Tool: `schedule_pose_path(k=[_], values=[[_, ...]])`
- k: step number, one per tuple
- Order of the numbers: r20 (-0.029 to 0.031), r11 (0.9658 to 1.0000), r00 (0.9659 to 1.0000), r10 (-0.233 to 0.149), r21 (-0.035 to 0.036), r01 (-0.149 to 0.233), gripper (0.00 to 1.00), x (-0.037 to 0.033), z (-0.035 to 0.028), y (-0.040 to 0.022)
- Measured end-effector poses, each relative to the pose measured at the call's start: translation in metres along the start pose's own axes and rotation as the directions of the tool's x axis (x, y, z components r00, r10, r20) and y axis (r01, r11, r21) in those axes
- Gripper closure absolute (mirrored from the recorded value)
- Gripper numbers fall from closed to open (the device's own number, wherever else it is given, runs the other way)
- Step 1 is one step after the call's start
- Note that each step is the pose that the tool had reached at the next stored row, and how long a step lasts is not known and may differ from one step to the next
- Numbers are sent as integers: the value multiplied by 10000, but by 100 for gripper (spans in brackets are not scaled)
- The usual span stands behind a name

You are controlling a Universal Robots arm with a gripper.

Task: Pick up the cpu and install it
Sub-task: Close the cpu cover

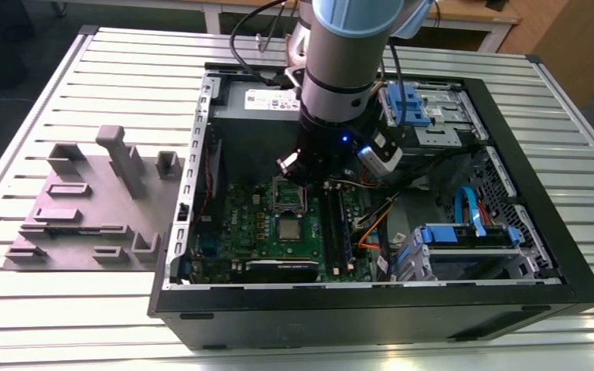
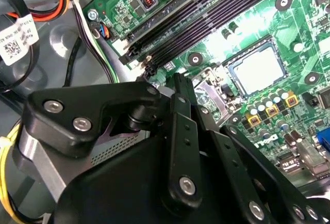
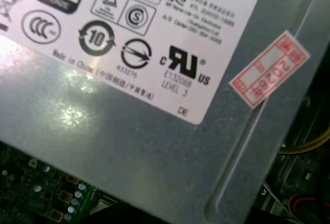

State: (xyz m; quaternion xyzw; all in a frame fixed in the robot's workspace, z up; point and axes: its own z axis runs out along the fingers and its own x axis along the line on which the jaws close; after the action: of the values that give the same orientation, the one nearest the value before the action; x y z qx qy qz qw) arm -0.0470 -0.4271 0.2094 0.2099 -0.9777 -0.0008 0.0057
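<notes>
My fingers (image 2: 181, 126) are fully shut on nothing, cpu (image 2: 256, 70) lies flat on the motherboard (image 2: 309, 38) near them, beside the metal socket frame (image 2: 210, 87); a skewed approach could scrape the board or knock the chip askew.

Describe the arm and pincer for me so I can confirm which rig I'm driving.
The arm is a silvery-grey cylinder with a light-blue cap at its joint. It darkens to black toward the wrist, where a small blue light glows. Black cables loop beside it. The pincer is matte black, built of flat linked bars pinned with silver screws.
</notes>
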Motion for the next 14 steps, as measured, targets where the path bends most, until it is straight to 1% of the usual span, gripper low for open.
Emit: schedule_pose_path(k=[8,14], values=[[3,10000,10000,1,-7,-1,90,-5,36,14],[4,10000,10000,2,-8,-2,90,28,41,30]])
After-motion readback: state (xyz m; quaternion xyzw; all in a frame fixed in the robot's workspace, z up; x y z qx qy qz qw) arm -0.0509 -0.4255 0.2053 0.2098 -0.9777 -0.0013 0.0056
